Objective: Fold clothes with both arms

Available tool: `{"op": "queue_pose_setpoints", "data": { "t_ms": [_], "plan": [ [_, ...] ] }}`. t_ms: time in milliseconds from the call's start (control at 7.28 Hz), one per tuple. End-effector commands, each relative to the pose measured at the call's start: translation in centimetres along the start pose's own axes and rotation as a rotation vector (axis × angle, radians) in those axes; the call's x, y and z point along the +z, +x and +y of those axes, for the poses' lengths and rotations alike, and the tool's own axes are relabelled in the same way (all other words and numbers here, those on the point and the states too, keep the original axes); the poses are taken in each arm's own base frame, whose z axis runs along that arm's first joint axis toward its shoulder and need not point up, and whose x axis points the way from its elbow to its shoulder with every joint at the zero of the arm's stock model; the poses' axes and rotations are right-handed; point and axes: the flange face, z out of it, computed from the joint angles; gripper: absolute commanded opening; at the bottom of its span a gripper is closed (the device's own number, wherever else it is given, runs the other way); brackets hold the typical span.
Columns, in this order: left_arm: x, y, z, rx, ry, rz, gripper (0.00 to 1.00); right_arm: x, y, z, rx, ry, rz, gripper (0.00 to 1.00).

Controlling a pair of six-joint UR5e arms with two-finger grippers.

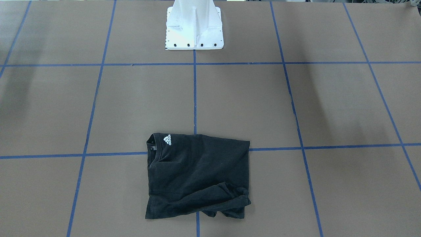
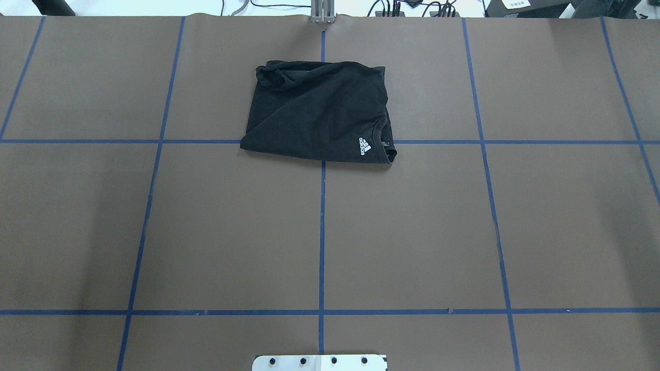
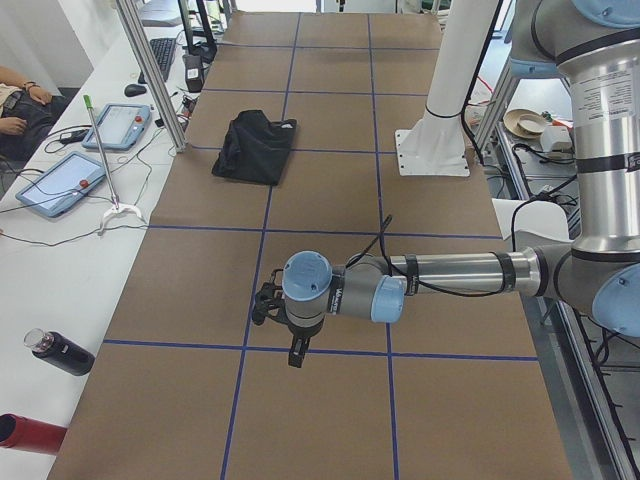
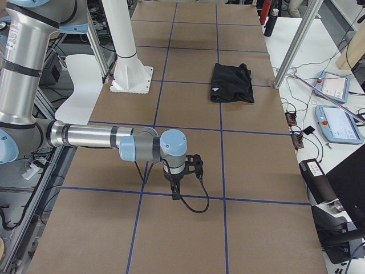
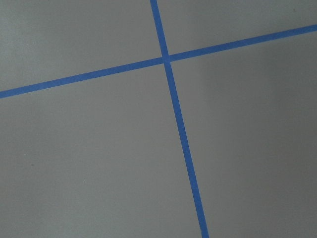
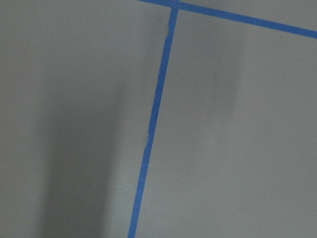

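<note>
The black T-shirt (image 1: 197, 174) lies folded into a compact rectangle on the brown table, on the side away from the robot, with the small white Adidas logo (image 1: 166, 140) up by the collar. One corner is bunched. It also shows in the overhead view (image 2: 317, 111) and both side views (image 3: 255, 148) (image 4: 232, 83). The logo is visible. My left gripper (image 3: 294, 352) hangs well above the table's left side, far from the shirt. My right gripper (image 4: 175, 191) hangs well above the right side. I cannot tell whether either is open or shut. Both wrist views show only table and tape.
The white pedestal base (image 1: 194, 29) stands at the table's middle on the robot's side. Blue tape lines (image 2: 322, 232) grid the table. A side bench holds tablets (image 3: 60, 180) and bottles (image 3: 60, 352); aluminium frame posts (image 3: 150, 70) stand along the table's far edge.
</note>
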Motion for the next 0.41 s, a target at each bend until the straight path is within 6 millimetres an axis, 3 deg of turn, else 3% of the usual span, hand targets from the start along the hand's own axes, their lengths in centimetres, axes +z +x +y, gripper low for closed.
{"op": "queue_pose_setpoints", "data": {
  "t_ms": [0,275],
  "plan": [
    [-0.03,0.0,0.0,0.0,0.001,0.0,1.0,0.03,-0.04,-0.02,-0.001,-0.001,0.0,1.0],
    [0.01,0.06,-0.03,0.002,0.001,0.0,1.0,0.12,-0.25,-0.1,-0.004,-0.004,-0.001,1.0]
  ]
}}
